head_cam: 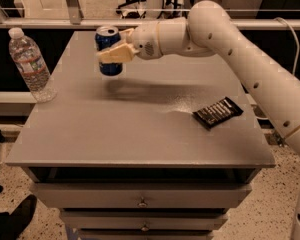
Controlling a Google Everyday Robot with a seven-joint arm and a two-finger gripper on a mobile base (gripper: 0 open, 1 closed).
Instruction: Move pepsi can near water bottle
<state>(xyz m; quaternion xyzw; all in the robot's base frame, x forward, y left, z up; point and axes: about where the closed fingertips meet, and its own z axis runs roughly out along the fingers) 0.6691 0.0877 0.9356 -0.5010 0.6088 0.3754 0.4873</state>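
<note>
The blue pepsi can with a silver top is held a little above the back-middle of the grey table. My gripper is shut on the can, one pale finger crossing its front. The white arm reaches in from the right. The clear water bottle with a white cap and a pale label with red stands upright at the table's left edge, to the left of the can and a bit nearer the front.
A flat dark snack wrapper lies on the right side of the table. Drawers sit under the tabletop. A railing runs behind the table.
</note>
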